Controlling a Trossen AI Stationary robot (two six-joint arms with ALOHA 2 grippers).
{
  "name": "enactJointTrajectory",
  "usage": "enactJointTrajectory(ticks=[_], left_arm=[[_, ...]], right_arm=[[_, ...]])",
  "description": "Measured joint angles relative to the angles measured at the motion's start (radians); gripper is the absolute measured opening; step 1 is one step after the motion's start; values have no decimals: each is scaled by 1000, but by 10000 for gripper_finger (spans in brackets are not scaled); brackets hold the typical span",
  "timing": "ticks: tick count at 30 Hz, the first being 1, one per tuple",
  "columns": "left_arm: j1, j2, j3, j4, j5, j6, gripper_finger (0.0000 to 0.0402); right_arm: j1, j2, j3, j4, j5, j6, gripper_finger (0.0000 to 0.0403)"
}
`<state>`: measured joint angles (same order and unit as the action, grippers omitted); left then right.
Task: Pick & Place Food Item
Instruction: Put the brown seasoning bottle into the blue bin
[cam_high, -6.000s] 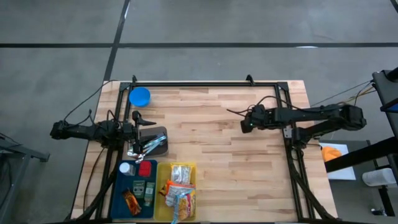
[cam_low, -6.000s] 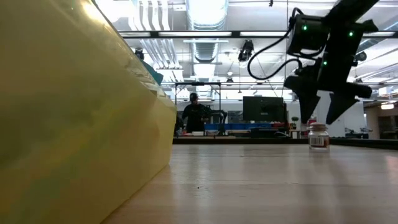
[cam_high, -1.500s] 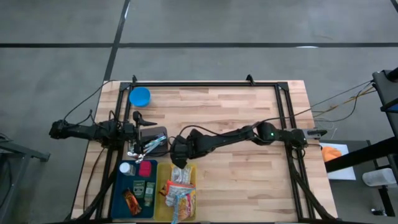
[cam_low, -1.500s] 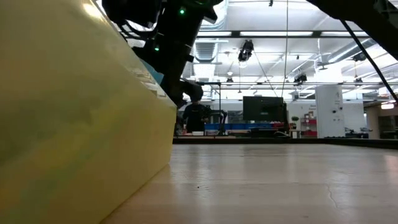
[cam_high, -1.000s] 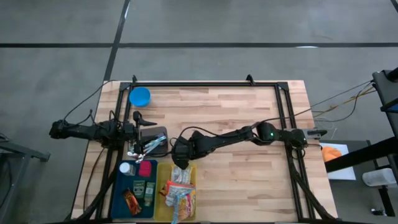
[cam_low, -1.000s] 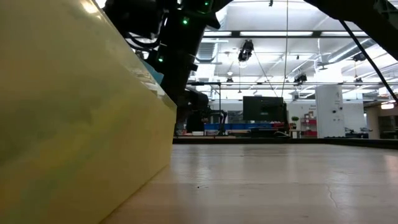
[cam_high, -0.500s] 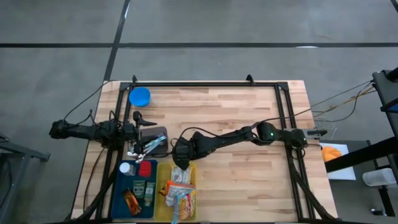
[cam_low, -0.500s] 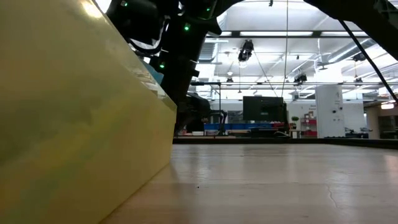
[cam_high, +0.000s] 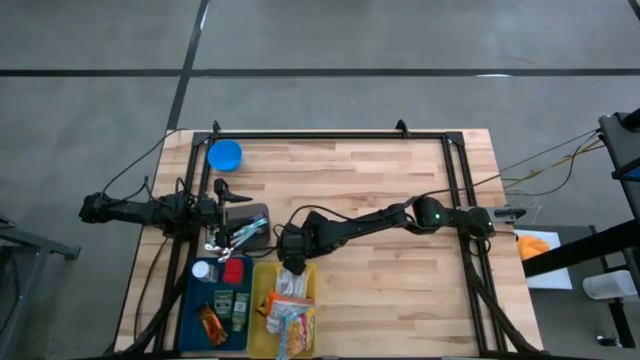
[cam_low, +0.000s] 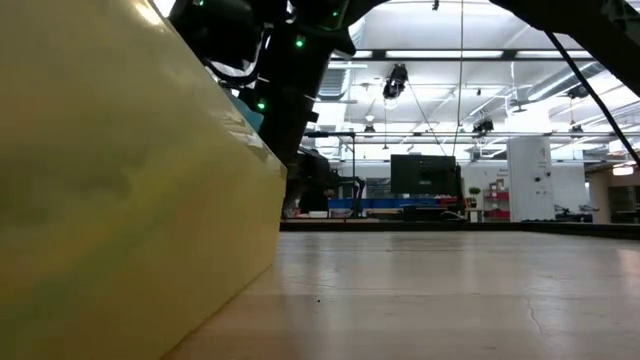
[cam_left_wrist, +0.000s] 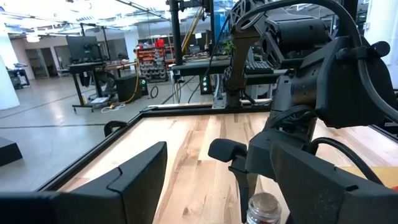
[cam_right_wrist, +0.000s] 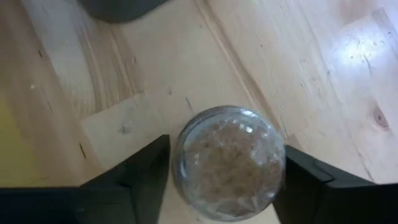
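The right gripper (cam_high: 290, 258) is stretched far across the table (cam_high: 400, 190) and sits around a jar (cam_right_wrist: 227, 160). The jar is seen lid-on from above in the wrist view and fills the gap between the jaws. Whether the gripper is actually pressing on it or standing just free of it, I cannot tell. The jar is over bare wood, just beside the far edge of the yellow bin (cam_high: 254, 292), not inside it (whether its base rests on the table is hidden). The left wrist view catches the jar's lid low in the frame, with the right arm's dark wrist directly above it.

The yellow bin holds bright snack packets (cam_high: 290, 308). A blue bin (cam_high: 188, 300) with small items touches its side. A dark block (cam_high: 252, 222) lies just beyond the bins, and a blue bowl (cam_high: 225, 155) sits well apart, near the table's far corner.

The left gripper (cam_left_wrist: 205, 186) waits at the table's left edge, jaws spread wide with nothing between them.
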<state>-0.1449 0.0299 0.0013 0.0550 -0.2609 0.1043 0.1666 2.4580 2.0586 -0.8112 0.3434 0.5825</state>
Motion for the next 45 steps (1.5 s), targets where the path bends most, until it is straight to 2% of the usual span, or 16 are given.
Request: enactJointTrajectory(ticks=[6, 9, 23, 31, 36, 45], left_arm=[[0, 0, 0, 0, 0, 0, 287], [0, 0, 0, 0, 0, 0, 287], [0, 0, 0, 0, 0, -3, 287], [0, 0, 0, 0, 0, -3, 287], [0, 0, 0, 0, 0, -2, 287], [0, 0, 0, 0, 0, -2, 287]], right_arm=[[-1, -4, 0, 2, 7, 47, 318], [-1, -11, 1, 4, 24, 54, 344], [7, -113, -1, -14, 63, 34, 351], [49, -202, -39, 3, 155, -10, 351], [82, -324, -194, 158, 209, -60, 351], [100, -696, -797, 750, 211, -212, 351]])
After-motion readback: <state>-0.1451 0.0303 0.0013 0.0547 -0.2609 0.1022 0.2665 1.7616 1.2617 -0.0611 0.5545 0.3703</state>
